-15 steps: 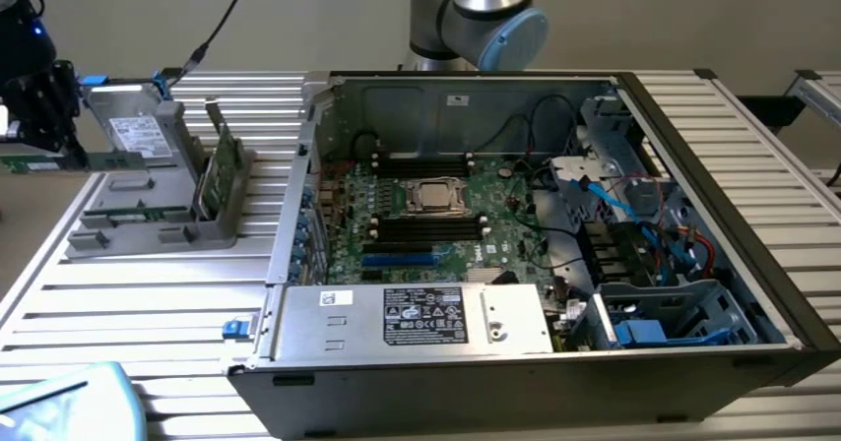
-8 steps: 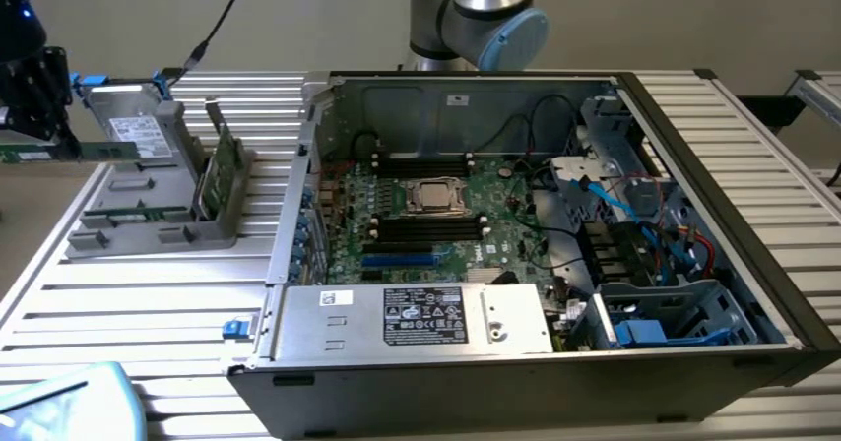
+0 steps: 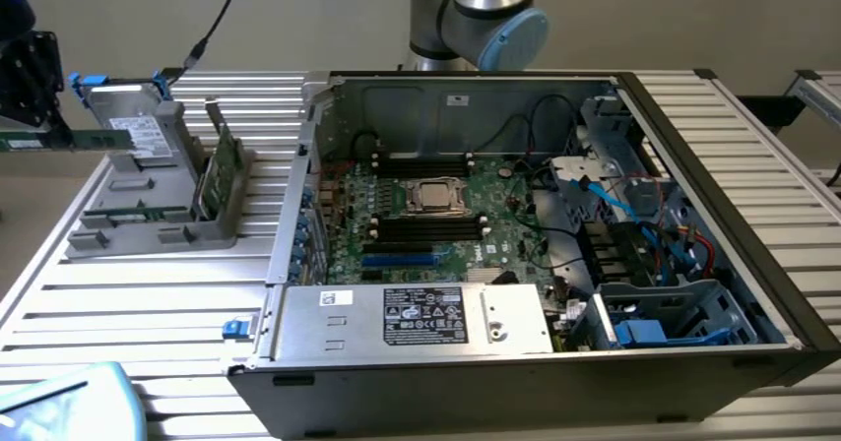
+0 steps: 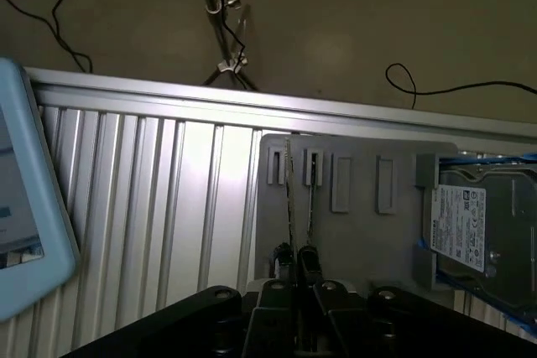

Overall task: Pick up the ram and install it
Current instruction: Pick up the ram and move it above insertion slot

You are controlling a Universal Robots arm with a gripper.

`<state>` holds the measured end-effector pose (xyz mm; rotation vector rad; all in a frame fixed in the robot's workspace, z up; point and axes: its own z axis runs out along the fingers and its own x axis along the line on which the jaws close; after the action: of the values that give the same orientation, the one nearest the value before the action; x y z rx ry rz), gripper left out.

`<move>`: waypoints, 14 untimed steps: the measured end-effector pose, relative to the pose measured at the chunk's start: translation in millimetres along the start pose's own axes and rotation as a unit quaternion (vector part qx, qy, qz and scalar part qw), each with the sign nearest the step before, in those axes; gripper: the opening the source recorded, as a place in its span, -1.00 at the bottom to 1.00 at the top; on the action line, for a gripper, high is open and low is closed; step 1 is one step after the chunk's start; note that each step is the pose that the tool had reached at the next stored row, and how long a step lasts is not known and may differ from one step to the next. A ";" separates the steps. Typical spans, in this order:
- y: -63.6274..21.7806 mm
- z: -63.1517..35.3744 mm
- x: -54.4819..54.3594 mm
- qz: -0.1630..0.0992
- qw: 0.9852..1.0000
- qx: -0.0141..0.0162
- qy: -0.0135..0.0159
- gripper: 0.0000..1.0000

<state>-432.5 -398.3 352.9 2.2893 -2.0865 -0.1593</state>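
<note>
Nearest, a black opened computer case (image 3: pixel 526 397) rests on the ribbed aluminium table (image 3: pixel 158 303); over its far corner, exterior view's left, the black gripper (image 3: pixel 37 121) holds the thin green ram stick (image 3: pixel 79 139), pinched edge-on in the wrist view above a grey slotted holder (image 4: pixel 361 241), likely for straight seating.

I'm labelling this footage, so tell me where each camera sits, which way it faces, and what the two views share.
Exterior view: off the arm, high up, looking down into the open computer case and across the slatted table; the arm shows behind the case, the gripper at the exterior view's left edge.
Wrist view: on the wrist, looking along the fingers at the grey holder, with floor beyond.
Shared: grey holder, hard drive, slatted table, and the ram the fingers hold.
</note>
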 end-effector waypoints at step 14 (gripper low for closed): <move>-6.9 -1.8 0.6 0.000 1.000 0.000 0.000 -0.73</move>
<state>-425.5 -398.3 353.9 2.2893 -2.0866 -0.1593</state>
